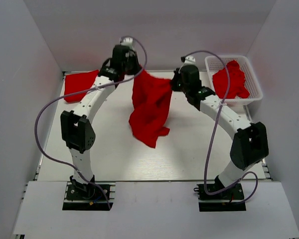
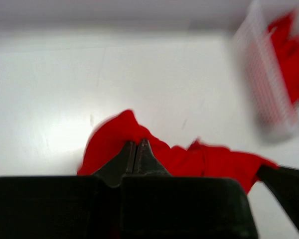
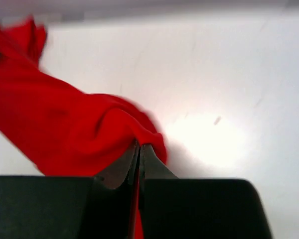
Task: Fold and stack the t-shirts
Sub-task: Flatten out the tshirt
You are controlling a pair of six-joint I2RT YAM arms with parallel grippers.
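A red t-shirt point(image 1: 150, 107) hangs in the air between my two grippers, its lower end draping onto the white table. My left gripper point(image 1: 135, 72) is shut on its upper left corner, and the wrist view shows the cloth point(image 2: 204, 159) pinched at the closed fingertips point(image 2: 136, 144). My right gripper point(image 1: 172, 82) is shut on the upper right corner, with cloth point(image 3: 65, 129) bunched at its closed tips point(image 3: 139, 147). A folded red t-shirt point(image 1: 79, 85) lies at the far left of the table.
A white mesh basket point(image 1: 252, 82) at the far right holds more crumpled red shirts point(image 1: 230, 79); it also shows blurred in the left wrist view point(image 2: 269, 74). White walls enclose the table on the left, back and right.
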